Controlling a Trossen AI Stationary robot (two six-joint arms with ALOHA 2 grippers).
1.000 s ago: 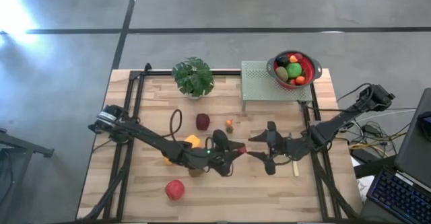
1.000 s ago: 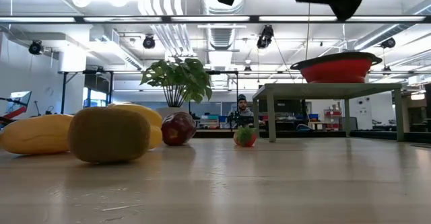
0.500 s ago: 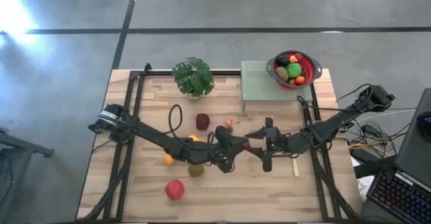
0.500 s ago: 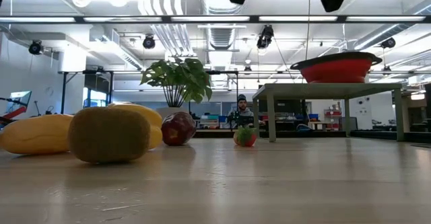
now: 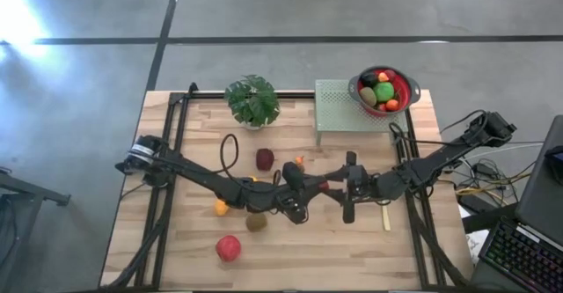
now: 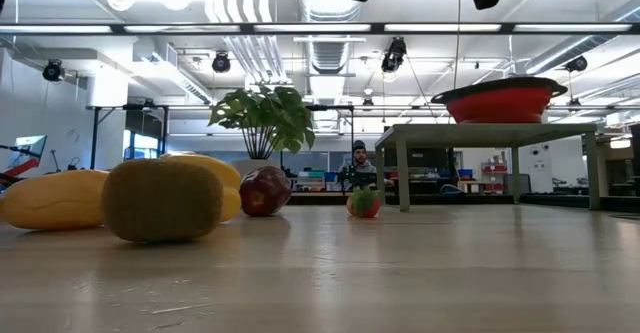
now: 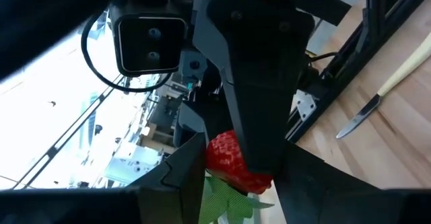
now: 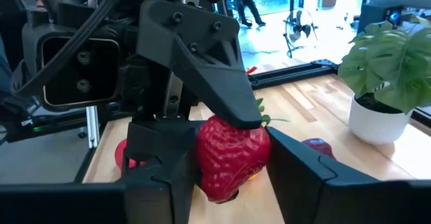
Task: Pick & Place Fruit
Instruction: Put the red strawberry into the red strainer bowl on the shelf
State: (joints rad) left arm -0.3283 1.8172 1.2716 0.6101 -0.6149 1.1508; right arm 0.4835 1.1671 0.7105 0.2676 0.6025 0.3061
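Note:
Both grippers meet in mid-air over the table's middle, around a red toy strawberry (image 5: 324, 187) with green leaves. My left gripper (image 5: 310, 193) comes from the table's left and my right gripper (image 5: 341, 192) from the right. The right wrist view shows the strawberry (image 8: 232, 155) between my right fingers. In the left wrist view the strawberry (image 7: 231, 160) sits between my left fingers. On the table lie a maroon fruit (image 5: 265, 158), a small orange fruit (image 5: 299, 163), yellow fruits (image 5: 220, 208), a brown kiwi (image 5: 256, 223) and a red apple (image 5: 229, 247). My left gripper holds the strawberry at its leafy end (image 7: 225, 198), pinched between the two fingers and approached level from the table's left. One finger (image 8: 202, 62) lies over the berry's top. The berry is lifted clear. My right gripper pinches the strawberry's red body (image 8: 232, 158) between its two fingers (image 8: 165, 177), level from the table's right and crosswise to the left gripper's hold. One finger (image 7: 262, 96) reaches along the berry.
A red colander (image 5: 384, 91) holding several fruits stands on a green raised shelf (image 5: 339, 108) at the far right. A potted plant (image 5: 252, 100) is at the far middle. A knife (image 5: 385, 216) lies right of the grippers. A person shows far off in the room (image 6: 358, 158).
The two grippers have closed the gap between them. My left gripper has moved right and toward the far edge with the strawberry, uncovering the kiwi. My right gripper has closed onto the berry. In the low view both have risen.

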